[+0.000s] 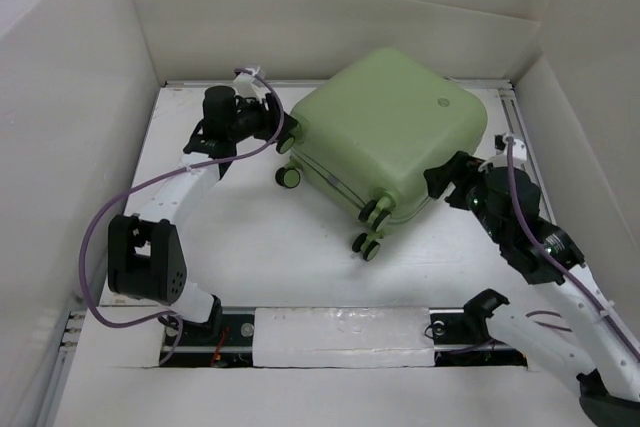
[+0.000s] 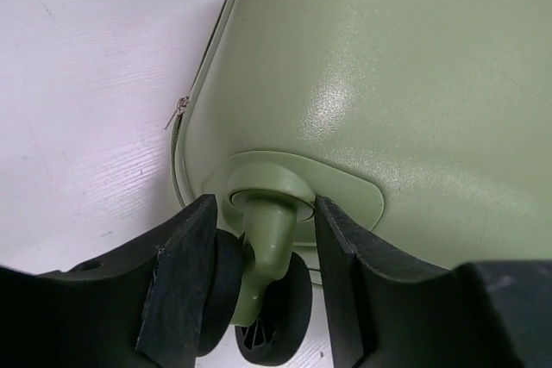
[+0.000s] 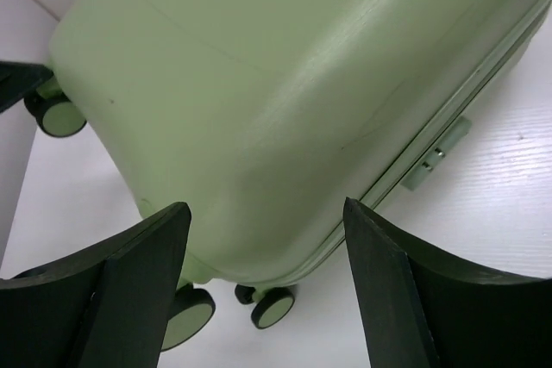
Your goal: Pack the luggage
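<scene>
The luggage (image 1: 390, 137) is a closed pale green hard-shell suitcase lying flat at the back middle of the table. My left gripper (image 1: 283, 133) is at its left corner. In the left wrist view the left gripper (image 2: 265, 213) straddles a green-and-black caster wheel (image 2: 276, 316). The left pad rests against the wheel; a thin gap shows at the right pad. My right gripper (image 1: 448, 179) is at the case's right corner. In the right wrist view the right gripper (image 3: 266, 208) stands open, its fingers wide on either side of the shell (image 3: 259, 84), gripping nothing.
White walls (image 1: 80, 97) box in the table on the left, back and right. Two more wheels (image 1: 368, 232) stick out of the case's near edge. A zipper pull (image 2: 178, 109) hangs at the seam. A rail (image 1: 340, 332) runs along the near edge between the arm bases.
</scene>
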